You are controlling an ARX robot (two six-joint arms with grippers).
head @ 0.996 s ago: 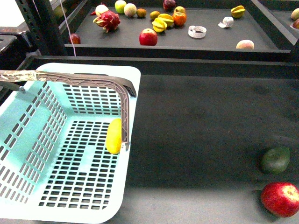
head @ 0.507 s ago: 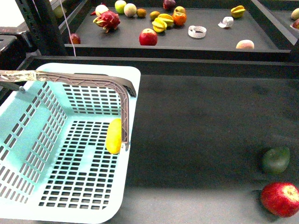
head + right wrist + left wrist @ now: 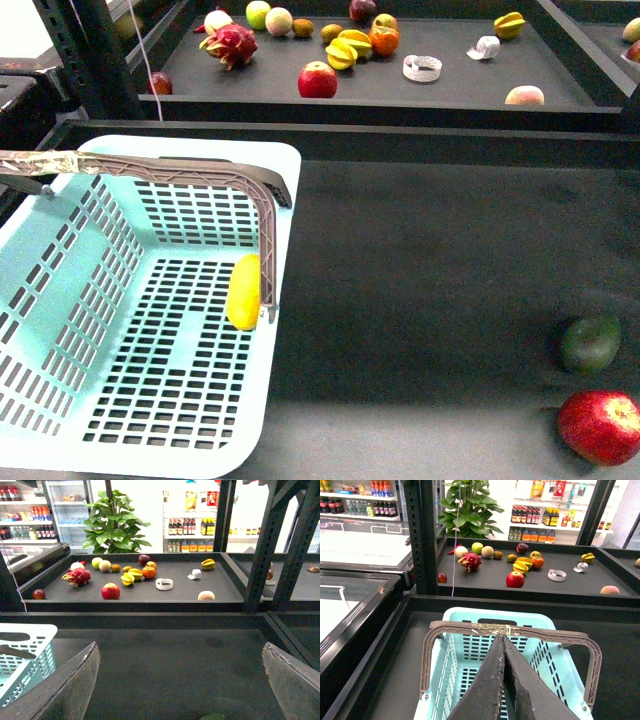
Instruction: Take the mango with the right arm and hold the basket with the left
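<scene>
The yellow mango [image 3: 243, 292] lies inside the pale turquoise basket [image 3: 60, 280], against its right wall under the grey-brown handle [image 3: 180, 172]. Neither arm shows in the front view. In the left wrist view my left gripper [image 3: 502, 637] is shut, its fingers [image 3: 485, 685] pressed together, with the tips at the taped middle of the handle [image 3: 470, 627] above the basket [image 3: 547, 660]. The mango is hidden there. My right gripper [image 3: 180, 645] is open and empty above bare dark table, with a corner of the basket [image 3: 30, 635] off to one side.
A dark green fruit [image 3: 590, 344] and a red apple [image 3: 600, 427] lie at the table's near right. The green fruit's top shows in the right wrist view [image 3: 212, 716]. A back shelf [image 3: 450, 85] holds several fruits. Black frame posts [image 3: 95, 60] stand at the left.
The dark green fruit has turned a little on the spot. The basket, mango and handle have not moved.
</scene>
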